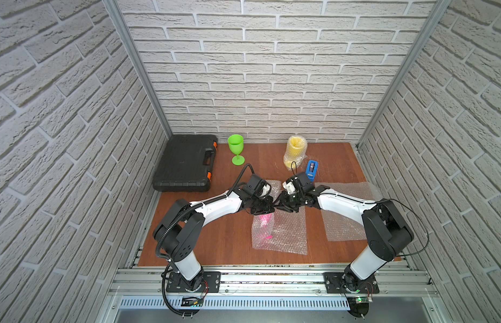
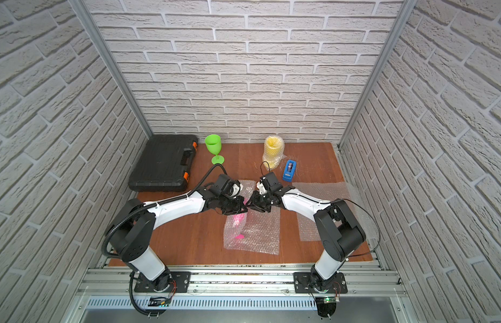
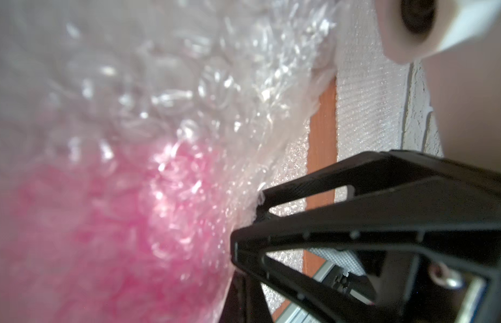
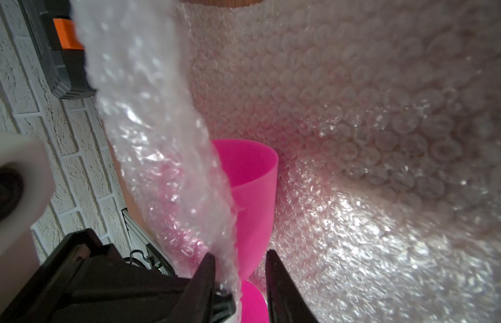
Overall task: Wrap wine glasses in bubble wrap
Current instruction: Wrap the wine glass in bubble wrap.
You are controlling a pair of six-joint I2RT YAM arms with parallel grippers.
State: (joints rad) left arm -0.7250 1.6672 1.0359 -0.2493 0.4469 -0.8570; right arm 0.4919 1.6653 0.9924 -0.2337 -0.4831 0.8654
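Right wrist view: left pincer (image 4: 225,299) clamps bubble wrap (image 4: 355,139), right pincer (image 4: 239,265) stands apart.

**Desk:** What do we see of the machine?

**Photographer:** Two arms, the left arm (image 1: 215,205) and the right arm (image 1: 338,201): glossy white shells, bulky black joints.

**Desk:** Cabling?

**Photographer:** A ribbed black hose (image 1: 172,223) on the left; a thin black cable (image 1: 427,235) on the right.

**Desk:** And the ends?

**Photographer:** White camera housings (image 1: 289,186), latticed black fingers (image 3: 341,223), black base plates (image 1: 193,281) studded with screws. A small circuit board (image 1: 362,299) glows green near the right plate.
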